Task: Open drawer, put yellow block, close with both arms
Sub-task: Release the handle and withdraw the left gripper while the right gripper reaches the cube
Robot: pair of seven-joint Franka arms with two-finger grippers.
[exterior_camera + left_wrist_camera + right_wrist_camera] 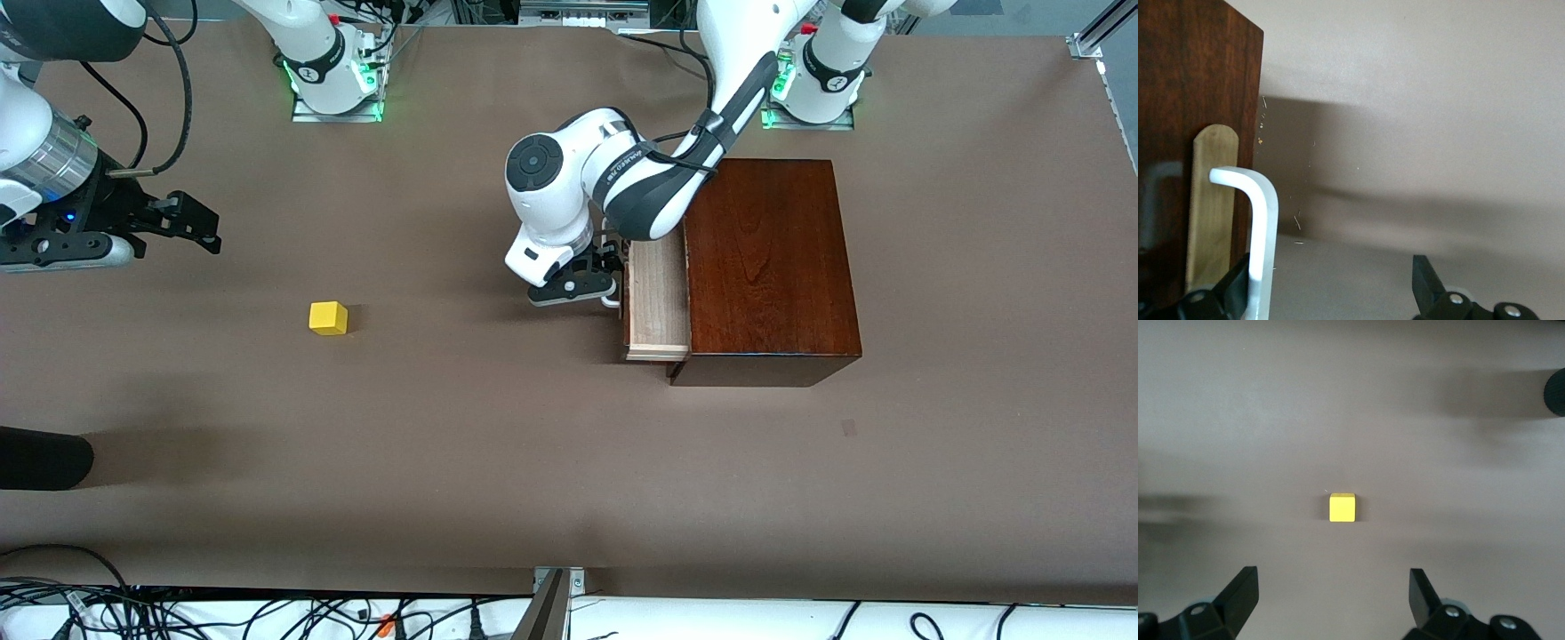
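A: Where does the drawer (659, 298) stand?

B: Partly pulled out of the dark wooden box (769, 267), toward the right arm's end of the worktop (569, 462). Its pale tray shows as a narrow strip between the box edge and the drawer front. The left end effector (612, 283) sits right at that front, jaws spread. In the left wrist view the white handle (1261, 233) lies between the two fingers, close against one finger (1231, 290), while the other finger (1426, 283) is well apart from it.

A: And the yellow block (328, 317)?

B: Alone on bare worktop, well apart from the drawer, toward the right arm's end. Open surface lies on every side of it. The right end effector (191, 222) hangs in the air with its fingers wide apart; the right wrist view looks straight down on the block (1342, 507), nothing touching it.

A: Anything crowding the edges?

B: A dark rounded object (44, 458) pokes in at the worktop's edge, nearer the camera than the block. Cables (267, 613) run under the near edge.

A: Any writing?

B: Lettering on the left arm's wrist link (622, 169), too small to read.
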